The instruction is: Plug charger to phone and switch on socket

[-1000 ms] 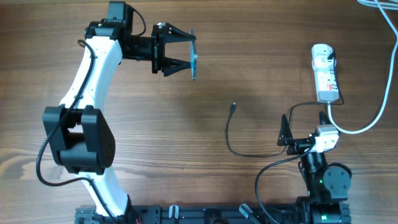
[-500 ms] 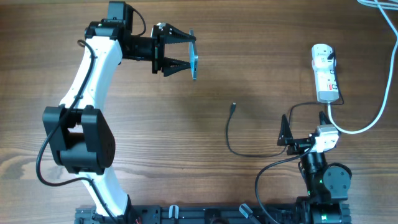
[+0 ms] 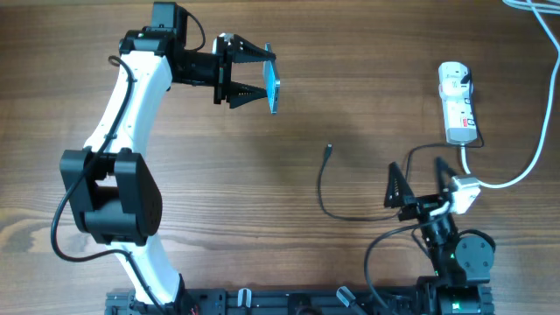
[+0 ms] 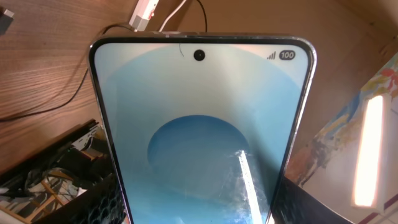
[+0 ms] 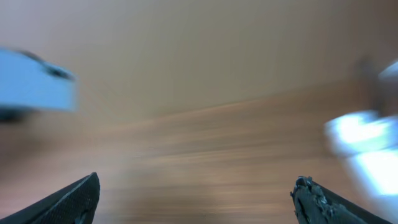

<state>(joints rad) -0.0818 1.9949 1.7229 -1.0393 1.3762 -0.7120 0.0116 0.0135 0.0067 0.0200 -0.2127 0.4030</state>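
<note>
The phone (image 3: 274,86) is held off the table (image 3: 350,52) by the left gripper (image 3: 268,86), whose jaws are closed on its lower part at the upper left of the overhead view, at the end of the white-and-black left arm (image 3: 131,96). From above the phone is seen edge-on, as a thin blue strip standing on its side. In the left wrist view its screen (image 4: 202,130) fills most of the picture: a pale blue field with a darker rounded shape, a camera hole at the top edge and a small "100" mark in the corner. The charger (image 3: 322,188) is laid on the wood near the middle of the table, well apart from the phone; its small dark tip (image 3: 328,150) is pointed away from the robot, and the thin black cable is curled down and then right toward the right gripper (image 3: 420,179), where its far end cannot be followed. The right gripper is moving well above the table at the lower right with its jaws spread wide and nothing between them; its wrist view is blurred, with only the two dark fingertips (image 5: 81,196) made out. The socket (image 3: 457,103) is placed at the right edge of the table, beyond the right gripper and not touched by it, with the thick white lead (image 3: 525,166) looped beside it.
</note>
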